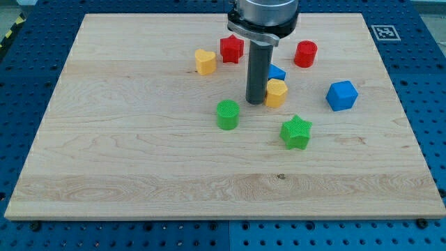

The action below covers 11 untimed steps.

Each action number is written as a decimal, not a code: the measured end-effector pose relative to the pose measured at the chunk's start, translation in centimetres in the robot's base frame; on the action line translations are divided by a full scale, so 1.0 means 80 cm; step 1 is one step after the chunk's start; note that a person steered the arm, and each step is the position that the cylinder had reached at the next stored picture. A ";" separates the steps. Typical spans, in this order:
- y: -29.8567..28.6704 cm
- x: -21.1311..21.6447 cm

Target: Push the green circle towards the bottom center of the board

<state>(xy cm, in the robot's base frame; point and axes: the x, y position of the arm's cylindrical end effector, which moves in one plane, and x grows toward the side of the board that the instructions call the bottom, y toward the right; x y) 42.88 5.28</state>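
The green circle (227,114) is a short green cylinder near the middle of the wooden board (125,160). My tip (255,102) rests on the board just up and to the right of the green circle, a small gap apart from it. The rod stands right against the left side of a yellow hexagon block (277,93). A green star (296,132) lies to the lower right of the green circle.
A yellow heart (205,62) and a red star (232,49) lie toward the view's top. A blue block (277,72) sits partly behind the rod. A red cylinder (305,54) and a blue cube (341,95) lie at the right.
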 end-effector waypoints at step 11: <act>0.042 0.040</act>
